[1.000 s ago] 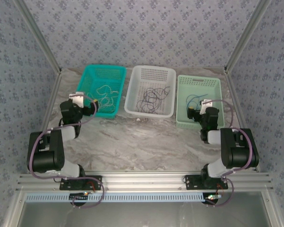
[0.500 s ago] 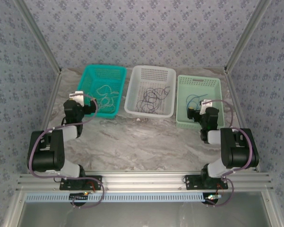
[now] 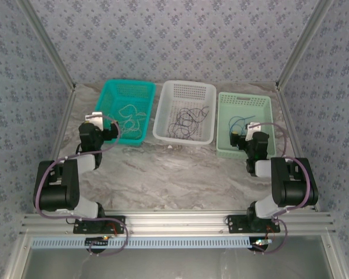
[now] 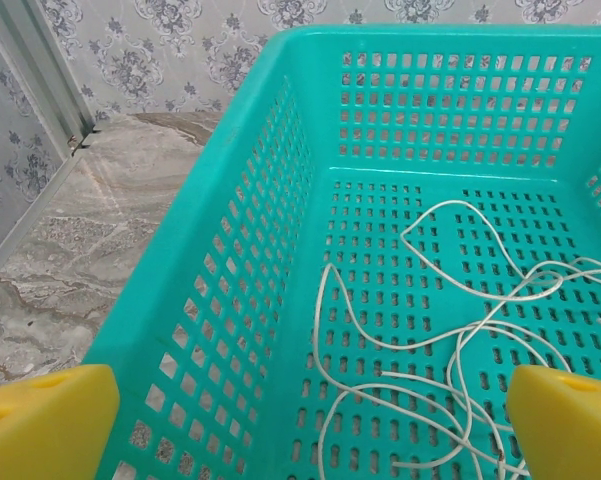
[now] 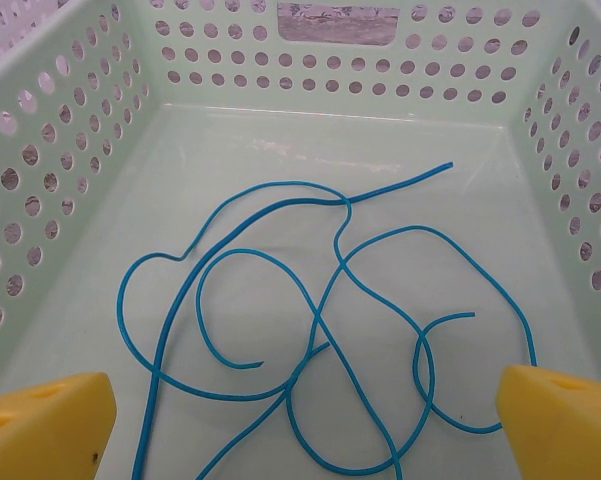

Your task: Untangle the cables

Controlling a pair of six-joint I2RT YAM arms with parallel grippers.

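Left pincer (image 4: 302, 425) is holding still, gaping over limp pale cables (image 4: 323, 300); right pincer (image 5: 300, 425) is hanging open above blue cables (image 5: 346, 206), probably best pinched mid-loop.

Two robot arms crouch at the near edge of the worktop, elbows folded back and forearms reaching forward. The left arm (image 3: 64, 185) and the right arm (image 3: 289, 181) each hold their jaws spread wide, yellow fingertips (image 4: 42, 422) far apart in the wrist views.
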